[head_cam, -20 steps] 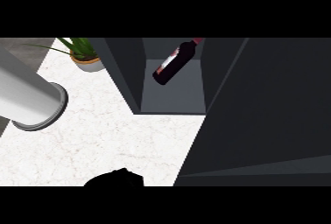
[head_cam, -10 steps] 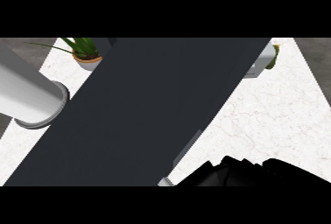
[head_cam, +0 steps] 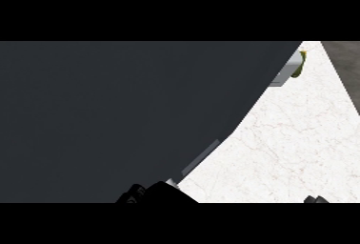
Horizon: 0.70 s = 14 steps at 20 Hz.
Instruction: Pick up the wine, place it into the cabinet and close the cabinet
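The dark cabinet door [head_cam: 126,109] fills the left and middle of the head view, and its edge runs diagonally from top right to bottom centre. A grey handle bar [head_cam: 200,158] shows along that edge. The wine bottle and the cabinet's inside are hidden behind the door. My right hand [head_cam: 156,194] shows as a black shape at the bottom edge, right at the door's lower corner below the handle. The white cylinder on the counter is out of sight behind the door.
White marble counter [head_cam: 295,143] shows to the right of the door. A bit of green plant [head_cam: 302,64] peeks out at the top right beside a light grey box-like object [head_cam: 285,75]. A small black tip [head_cam: 315,200] shows at the bottom right edge.
The door has swung from open at the right across the cabinet, now covering the wine, the white cylinder and the left plant. My right hand followed its lower edge leftward.
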Each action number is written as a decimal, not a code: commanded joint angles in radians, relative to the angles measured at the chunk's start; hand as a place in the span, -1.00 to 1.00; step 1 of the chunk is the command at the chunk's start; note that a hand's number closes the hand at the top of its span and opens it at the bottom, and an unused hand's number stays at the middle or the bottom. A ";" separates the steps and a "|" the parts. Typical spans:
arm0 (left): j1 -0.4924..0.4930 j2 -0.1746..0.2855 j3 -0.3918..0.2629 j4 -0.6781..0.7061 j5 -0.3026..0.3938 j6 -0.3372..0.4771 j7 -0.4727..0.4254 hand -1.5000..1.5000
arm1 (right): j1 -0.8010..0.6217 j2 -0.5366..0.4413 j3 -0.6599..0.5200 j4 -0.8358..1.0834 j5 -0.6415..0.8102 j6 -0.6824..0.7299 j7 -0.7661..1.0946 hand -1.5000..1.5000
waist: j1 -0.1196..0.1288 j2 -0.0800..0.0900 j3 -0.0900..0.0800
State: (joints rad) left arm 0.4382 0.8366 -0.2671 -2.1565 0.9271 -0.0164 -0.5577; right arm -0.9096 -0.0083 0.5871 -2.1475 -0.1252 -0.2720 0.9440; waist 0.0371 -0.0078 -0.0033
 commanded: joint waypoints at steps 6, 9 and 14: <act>0.029 0.091 0.195 0.047 0.169 -0.198 0.039 1.00 | -0.304 0.008 -0.058 0.466 -0.009 -0.132 -0.190 1.00 | 0.016 0.011 0.001; 0.028 0.115 0.249 0.085 0.219 -0.244 0.064 1.00 | -0.324 0.008 -0.029 0.625 -0.021 -0.173 -0.305 1.00 | 0.021 0.015 0.001; 0.068 0.098 0.296 0.131 0.214 -0.321 0.051 1.00 | -0.401 0.008 -0.123 0.849 -0.109 -0.140 -0.398 1.00 | 0.019 0.016 0.001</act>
State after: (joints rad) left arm 0.4997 0.9322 -0.0135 -2.0546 1.1191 -0.3010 -0.5171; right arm -1.2576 -0.0002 0.5222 -1.4688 -0.1825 -0.4373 0.6309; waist 0.0602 0.0045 -0.0026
